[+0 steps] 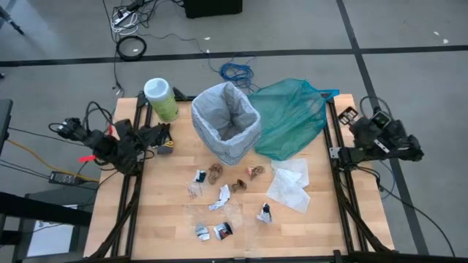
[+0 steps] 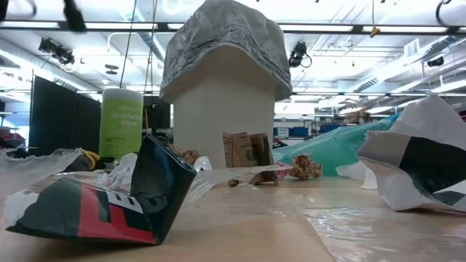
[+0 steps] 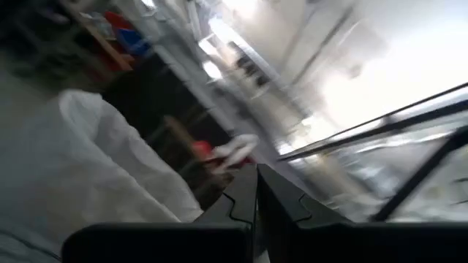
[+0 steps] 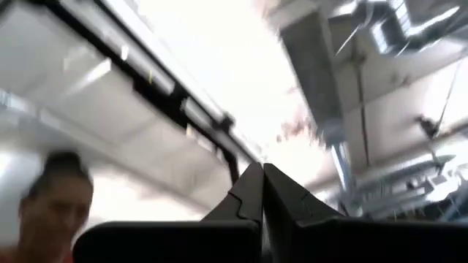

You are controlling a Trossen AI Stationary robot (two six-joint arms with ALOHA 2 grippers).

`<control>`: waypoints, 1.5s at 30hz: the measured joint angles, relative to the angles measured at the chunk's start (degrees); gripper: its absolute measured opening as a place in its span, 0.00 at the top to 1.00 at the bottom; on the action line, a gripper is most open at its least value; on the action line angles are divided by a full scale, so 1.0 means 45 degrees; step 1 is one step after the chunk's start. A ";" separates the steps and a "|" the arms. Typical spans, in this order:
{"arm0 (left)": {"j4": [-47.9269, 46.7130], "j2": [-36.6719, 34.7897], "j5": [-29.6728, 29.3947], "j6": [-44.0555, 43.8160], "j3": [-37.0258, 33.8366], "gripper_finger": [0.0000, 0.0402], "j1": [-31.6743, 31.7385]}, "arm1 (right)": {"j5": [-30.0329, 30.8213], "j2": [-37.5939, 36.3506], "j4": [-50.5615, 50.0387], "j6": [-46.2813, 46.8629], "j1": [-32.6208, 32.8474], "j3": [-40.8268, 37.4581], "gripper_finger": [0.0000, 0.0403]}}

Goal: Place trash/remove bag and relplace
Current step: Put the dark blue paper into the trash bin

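Trash strewn at counter centre; bag lines bin at 12 o'clock; left gripper at 9, right gripper at 3, both closed, empty

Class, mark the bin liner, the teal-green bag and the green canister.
bin liner (image 1: 226, 117), high view, inner grey wall.
teal-green bag (image 1: 289, 117), high view, middle of its crumpled body.
green canister (image 1: 159, 91), high view, white lid.

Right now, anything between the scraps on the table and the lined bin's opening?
Nothing visible. The trash lies loose on the table in front of the bin, whose bag gapes open at the top. The green bag and green canister sit to either side. Left gripper and right gripper are parked at the edges, both shut.
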 joint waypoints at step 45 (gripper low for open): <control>-1.7711 1.4325 0.8003 -0.1992 0.8917 0.64 0.4212 | 0.0207 0.8485 -2.1485 0.1586 0.0000 1.0280 0.45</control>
